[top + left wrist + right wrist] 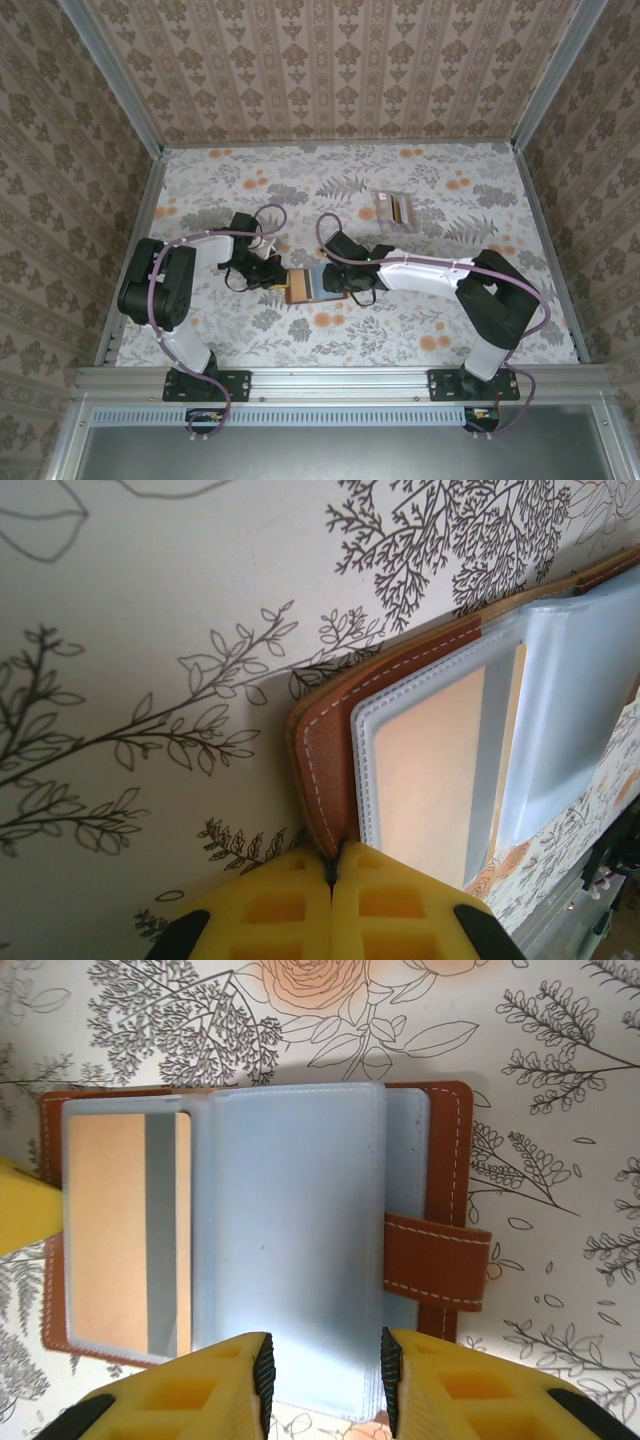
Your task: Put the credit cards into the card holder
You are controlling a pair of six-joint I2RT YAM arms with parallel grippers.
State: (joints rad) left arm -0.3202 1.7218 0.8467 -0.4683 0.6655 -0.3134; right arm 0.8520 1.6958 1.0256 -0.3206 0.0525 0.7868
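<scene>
- Left gripper (277, 276), top view: clamped on the left edge of the holder (297, 287); the right gripper (330, 285) sits over the holder's right half, and its jaws cannot be read from here
- The holder lies open and flat on the table (200, 190), between the two grippers, mid-width and toward the front
- Spare cards (395, 210) stand in a clear plastic box on the cloth, further back and to the right, well apart from the holder
- Bare cloth lies all round that box and along the far edge; walls (60, 150) close the table at the back and both sides
- Left wrist view: the yellow fingers (290, 910) are pressed together, with the holder's leather edge (325, 740) nipped in the seam between them
- A clear sleeve (420, 675) inside holds a tan card (430, 770); a pale leaf (580, 680) rises off it on the right
- Open cloth lies left of and above the holder
- Right wrist view: the right gripper (322, 1375) has its jaws apart, and the lower edge of the pale leaf (300, 1230) runs between its fingers (230, 1390); whether they touch it I cannot tell
- The tan card (110, 1230), with a grey stripe, sits in the left sleeve
- The tab (435, 1270) lies across the holder's right edge
- Free cloth lies above and to the right
</scene>
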